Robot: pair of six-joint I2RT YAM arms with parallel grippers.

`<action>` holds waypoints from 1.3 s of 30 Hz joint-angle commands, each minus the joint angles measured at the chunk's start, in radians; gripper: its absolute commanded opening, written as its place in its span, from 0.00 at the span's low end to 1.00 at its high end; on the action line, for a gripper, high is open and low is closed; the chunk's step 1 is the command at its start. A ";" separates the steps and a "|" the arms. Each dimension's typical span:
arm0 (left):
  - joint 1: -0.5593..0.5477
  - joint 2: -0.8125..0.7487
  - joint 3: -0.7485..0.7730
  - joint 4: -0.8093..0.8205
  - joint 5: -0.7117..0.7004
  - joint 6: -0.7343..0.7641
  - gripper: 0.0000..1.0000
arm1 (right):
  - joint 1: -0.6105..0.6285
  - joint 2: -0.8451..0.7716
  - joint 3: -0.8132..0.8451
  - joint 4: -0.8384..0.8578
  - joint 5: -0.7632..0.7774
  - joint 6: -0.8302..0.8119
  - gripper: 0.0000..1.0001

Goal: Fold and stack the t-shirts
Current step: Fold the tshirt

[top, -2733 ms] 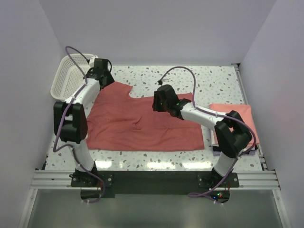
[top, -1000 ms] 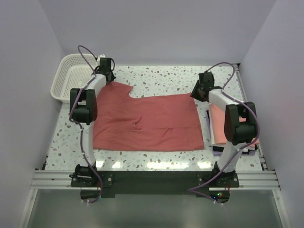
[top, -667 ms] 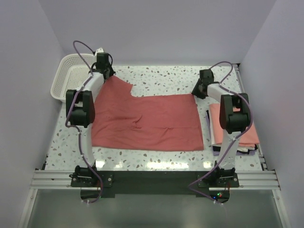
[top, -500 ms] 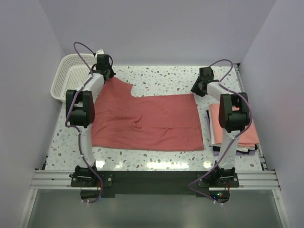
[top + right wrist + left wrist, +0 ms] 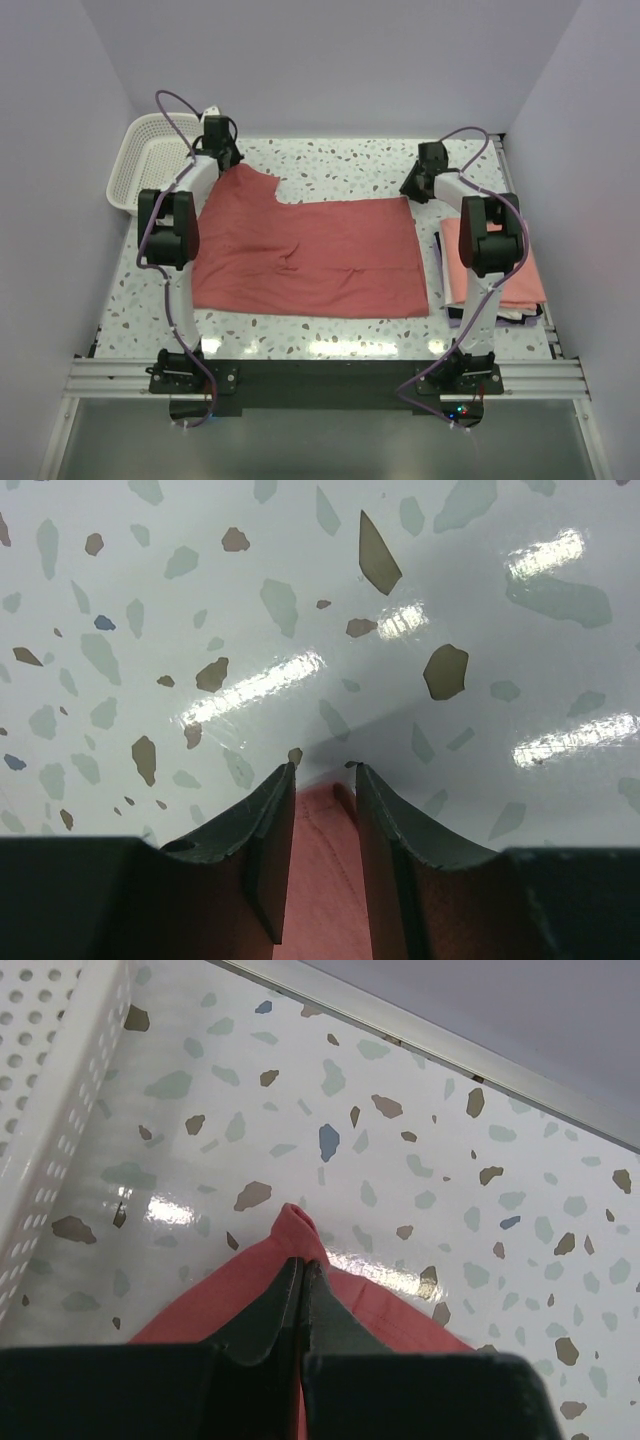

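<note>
red t-shirt spread flat, wrinkle mid-cloth | left gripper pinches its far-left corner | right gripper parted, astride far-right corner | salmon t-shirt folded at right

No text, label, brand or number can be read on the t-shirts, the basket or the table.

The left arm and right arm are white tube links joined by bulky black joint housings. A lilac cable loops along each. Black base plates fix them to a silver rail. The left gripper and right gripper have dark matte fingers tapering to thin tips.
</note>
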 commanded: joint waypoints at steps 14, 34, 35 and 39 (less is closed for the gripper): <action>0.007 -0.075 -0.015 0.043 0.023 -0.007 0.00 | 0.009 0.018 0.030 -0.032 0.016 -0.010 0.24; 0.007 -0.098 0.004 0.039 0.025 0.013 0.00 | 0.018 0.012 0.087 -0.101 0.065 -0.031 0.00; 0.007 -0.104 0.007 0.037 0.025 0.016 0.00 | 0.017 0.006 0.084 -0.102 0.065 -0.034 0.00; 0.007 -0.127 0.008 0.022 0.020 0.027 0.00 | 0.014 -0.039 0.070 -0.113 0.076 -0.037 0.00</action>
